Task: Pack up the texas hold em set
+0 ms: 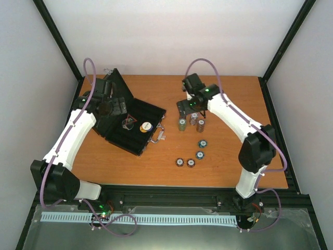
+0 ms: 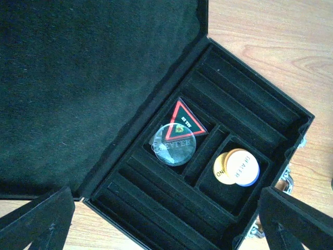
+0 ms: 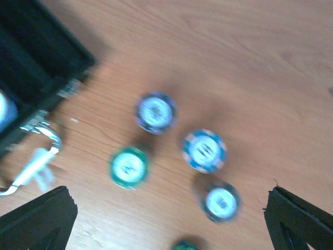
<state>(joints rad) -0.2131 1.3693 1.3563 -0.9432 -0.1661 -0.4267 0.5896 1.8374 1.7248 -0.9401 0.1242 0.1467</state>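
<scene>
The black case lies open at the left, its lid raised. In its tray sit a clear round disc over a red-edged dark triangular token, and a white dealer disc stacked with yellow and blue discs. My left gripper hovers over the tray, open and empty. Four striped chip stacks stand right of the case, and several more stand nearer. My right gripper hovers above them, open and empty. The right wrist view shows purple, green, blue and dark stacks, blurred.
The case's silver handle juts toward the chips from its front wall. Bare wooden table lies to the right and far side. Black frame posts stand at the table's back corners.
</scene>
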